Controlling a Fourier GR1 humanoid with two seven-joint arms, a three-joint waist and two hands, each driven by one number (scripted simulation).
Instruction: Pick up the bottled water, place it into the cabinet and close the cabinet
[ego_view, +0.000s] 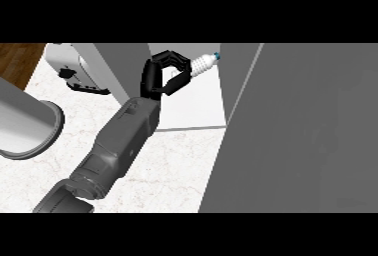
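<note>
I have the clear ribbed plastic water bottle with blue cap (204, 63) pinched in my left hand (164, 75), at the grey cabinet (310, 130) opening; light, slick, crushable, so mid-body hold suits.

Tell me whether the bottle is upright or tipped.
Tipped: the bottle lies slanted in the left hand, its blue cap pointing up-right toward the cabinet.

Light: soft and even, no glare.
Desk (177, 165): pale and bright on its bare part.
Cabinet door (303, 130): flat dull grey at the right.
Shadows: faint, a little darker under the arm (122, 145).
</note>
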